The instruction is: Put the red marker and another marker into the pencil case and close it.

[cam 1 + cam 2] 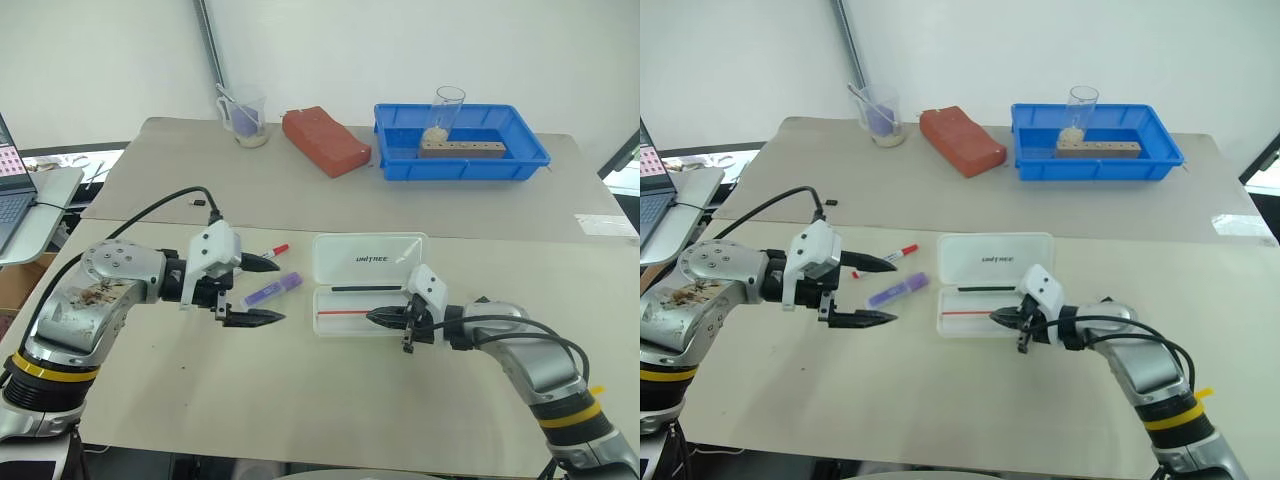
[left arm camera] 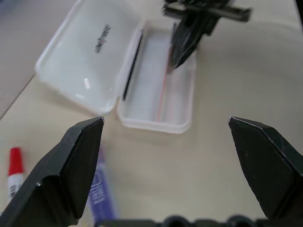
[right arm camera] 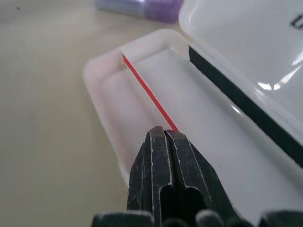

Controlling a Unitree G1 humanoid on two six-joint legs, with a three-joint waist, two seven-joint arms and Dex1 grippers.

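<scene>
Two markers wait on the pale tabletop (image 1: 330,410), both outside the flat translucent white plastic pencil case (image 1: 366,285), which lies open at mid-frame with its lettered lid folded back. The slim white-barrelled red marker with its red cap (image 1: 272,250) sits left of the case, and the short chunky lavender-purple highlighter (image 1: 270,291) lies just below it in the picture. The left gripper (image 1: 264,291), at centre-left, has its black fingers spread wide, one above and one below the highlighter; I cannot tell whether either touches it.

The right gripper (image 1: 385,318), at centre-right, is pinched fully shut and pokes its tip into the case's tray, right at the middle of a thin red stick pen (image 3: 149,92) lying there beside a thin black pen (image 3: 241,101). Whether it actually clamps that pen is unclear.

The likely trouble: the right gripper may drag out or shove the thin red pen, mistaking it for the red marker, or push the light case sideways. The left fingers straddle the highlighter at a slant, so closing could roll it away or knock the red marker nearby.
</scene>
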